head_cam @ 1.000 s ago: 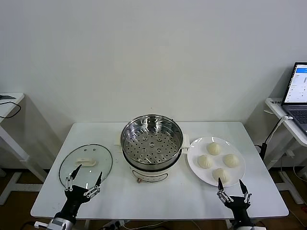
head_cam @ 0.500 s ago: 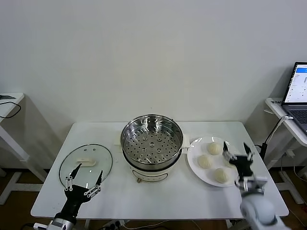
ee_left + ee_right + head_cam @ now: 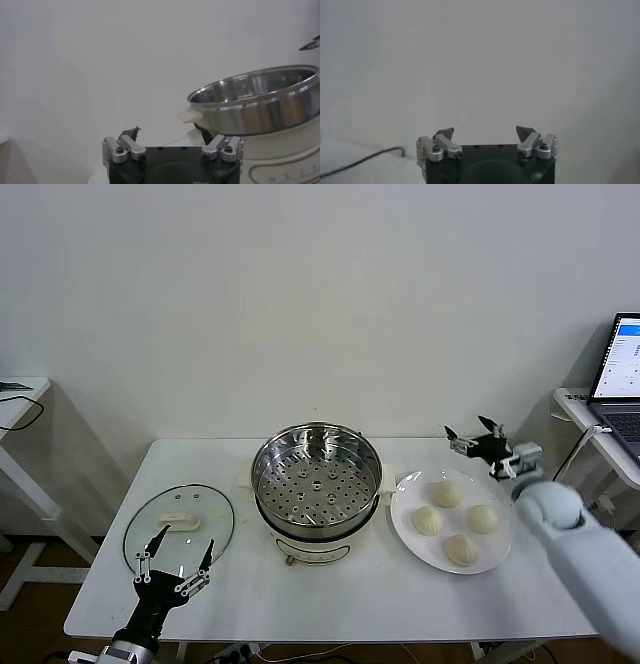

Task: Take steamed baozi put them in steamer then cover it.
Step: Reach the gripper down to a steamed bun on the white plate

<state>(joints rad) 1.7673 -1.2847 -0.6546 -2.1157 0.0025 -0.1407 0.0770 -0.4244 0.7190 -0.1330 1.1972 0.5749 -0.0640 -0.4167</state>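
Several cream-white steamed baozi (image 3: 446, 494) lie on a white plate (image 3: 402, 506) right of centre. The shiny steamer (image 3: 316, 484) stands mid-table with its perforated tray bare; the left wrist view shows its wall (image 3: 260, 107). The glass cover (image 3: 180, 527) lies flat on the table's left. My right gripper (image 3: 470, 432) hangs open in the air behind and above the plate, holding nothing; its own view (image 3: 485, 132) faces the white wall. My left gripper (image 3: 180, 554) stands open and idle over the cover's near edge, also seen in its wrist view (image 3: 169, 135).
The white table (image 3: 330, 596) ends just in front of my left gripper. A laptop (image 3: 622, 374) sits on a side desk at far right, and another small desk (image 3: 20, 399) stands at far left. A white wall rises behind the table.
My right arm has swung up from the table's front edge, past the plate, to a high spot behind the baozi. The left arm has not moved.
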